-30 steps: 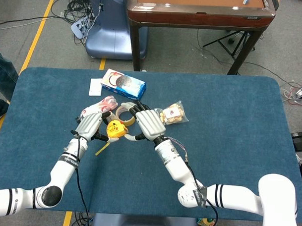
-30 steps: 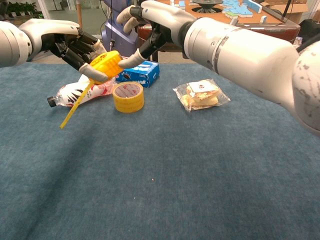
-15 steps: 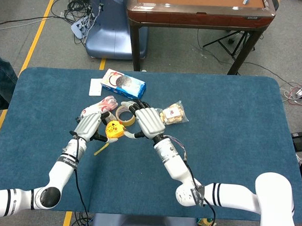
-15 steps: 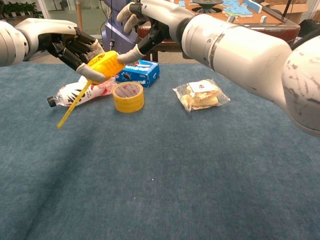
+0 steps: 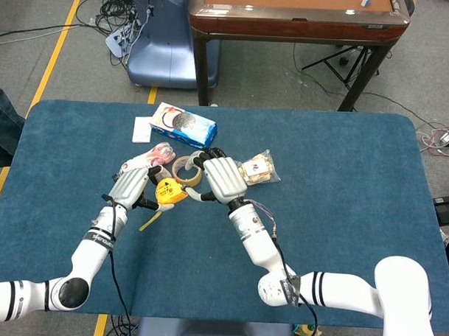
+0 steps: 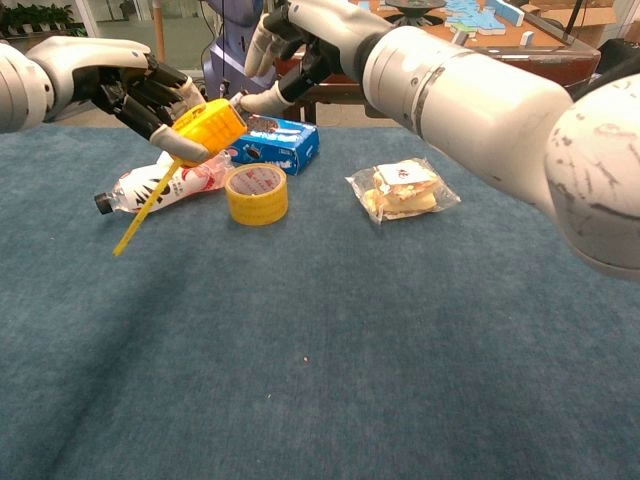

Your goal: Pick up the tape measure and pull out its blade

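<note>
The yellow tape measure (image 5: 167, 192) (image 6: 210, 128) is held above the blue table, gripped by my left hand (image 5: 133, 185) (image 6: 140, 85). A short length of yellow blade (image 5: 150, 221) (image 6: 140, 215) hangs out of the case, slanting down to the left with its end free. My right hand (image 5: 223, 177) (image 6: 300, 40) hovers just right of the case with fingers spread and nothing in it. Its thumb tip is at the case's right side; I cannot tell whether it touches.
A yellow tape roll (image 5: 186, 169) (image 6: 257, 193) lies below the hands. Around it are a red-and-white bottle (image 6: 160, 183), a blue cookie box (image 5: 183, 124) (image 6: 280, 142) and a clear snack bag (image 5: 257, 168) (image 6: 402, 190). A white card (image 5: 142, 129) lies beside the box.
My left hand has barely moved the tape measure. My right hand has stayed nearly in place, its thumb still close to the case. The hanging blade keeps about the same length.
</note>
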Controlling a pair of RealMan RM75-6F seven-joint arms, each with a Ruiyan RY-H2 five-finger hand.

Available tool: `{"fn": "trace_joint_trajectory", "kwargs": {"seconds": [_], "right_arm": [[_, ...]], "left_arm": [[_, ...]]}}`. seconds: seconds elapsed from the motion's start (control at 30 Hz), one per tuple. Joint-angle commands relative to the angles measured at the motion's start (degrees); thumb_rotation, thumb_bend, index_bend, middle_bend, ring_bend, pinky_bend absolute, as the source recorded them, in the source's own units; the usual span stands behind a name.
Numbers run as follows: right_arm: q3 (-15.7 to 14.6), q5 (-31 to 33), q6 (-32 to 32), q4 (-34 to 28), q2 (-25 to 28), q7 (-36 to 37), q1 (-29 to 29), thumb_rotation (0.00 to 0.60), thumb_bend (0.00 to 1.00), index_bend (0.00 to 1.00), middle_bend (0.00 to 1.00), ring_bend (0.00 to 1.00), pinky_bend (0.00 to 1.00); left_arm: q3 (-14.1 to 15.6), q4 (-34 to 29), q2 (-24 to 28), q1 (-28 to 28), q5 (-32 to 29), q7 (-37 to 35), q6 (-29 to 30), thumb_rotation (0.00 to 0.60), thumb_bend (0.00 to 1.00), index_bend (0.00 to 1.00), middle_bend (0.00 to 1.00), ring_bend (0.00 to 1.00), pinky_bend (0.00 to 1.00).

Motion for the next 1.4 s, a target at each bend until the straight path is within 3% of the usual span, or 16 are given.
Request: {"fn": "trace_joint_trajectory", "kwargs": {"seconds": [0.03,0.93,1.4], "right_arm": [[0.0,-0.1,0.0,0.2,-0.2,0.5,0.0,0.6,0.39,0.46,0.34,0.21,0.17],[-0.1,-0.5,0.5,1.0,-0.2,1.6,-0.5,0.6,0.64,0.6,0.4,0.24,0.16],[-1.5,-4.9,2.6,-3.3,5.4,5.2,-4.9,0.6,0.68,0.62,0.42,0.27,0.15]], "left_arm": [[0.1,0.2,0.0,-0.1,0.0,-0.1,-0.1,0.6,0.17,0.5,0.53,0.39,0.23],[0.6,2.0,0.0,-0.2,-0.2,-1.3,-0.8,0.6,0.17,0.5,0.53,0.38,0.23],[2.9,4.1,1.9,1.6,1.9,-3.3,-4.2,0.6,0.17,0.5,0.54,0.38,0.23]]}}
